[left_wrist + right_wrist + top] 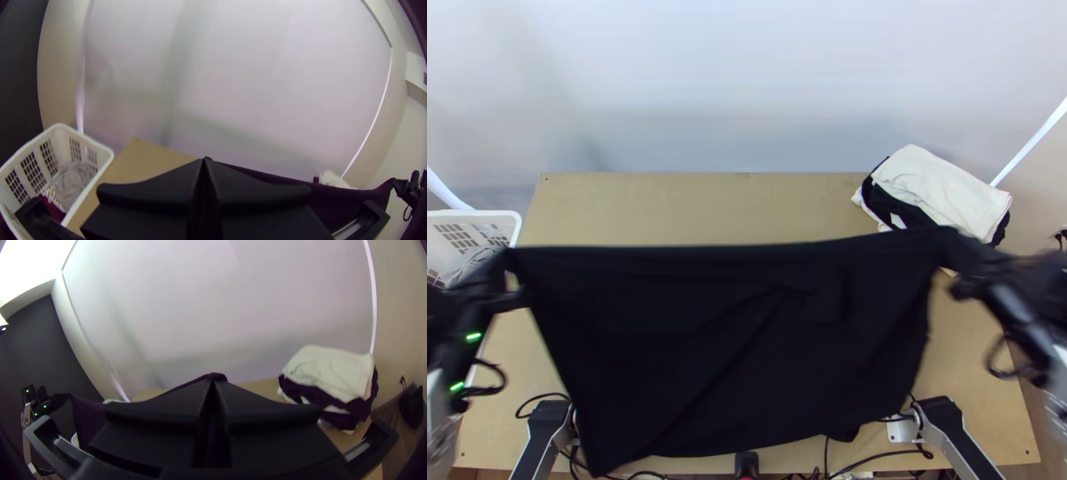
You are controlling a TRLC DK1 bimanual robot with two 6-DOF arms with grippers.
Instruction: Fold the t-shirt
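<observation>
The black t-shirt [731, 344] is held up between the two grippers, spread wide above the light wooden table [691, 208]. Its upper edge is drawn nearly straight across the top view, with a slight rise toward the right. Below that edge the cloth is hung toward the near side of the table, where a pointed corner is let down at the lower left and a small flap at the lower right. A long slanting crease is seen across the middle; how many layers there are cannot be told.

One upper corner is pinched in the left gripper [517, 280]; in the left wrist view the tips are pressed together and dark cloth is stretched away from them. The opposite upper corner is gripped by the right gripper [957, 278], whose tips are likewise brought together, with a bit of cloth caught at their ends in the right wrist view.

At the table's far right corner, near the raised edge of the shirt, a stack of folded clothes is laid, topped by a cream cloth [939, 188] with dark cloth [316, 393] under it. At the left side a white basket [479, 214] is placed, in which a grey cloth [76, 178] and a dark red cloth [52, 210] are held. Beyond the table a pale backdrop [747, 88] is hung.
</observation>
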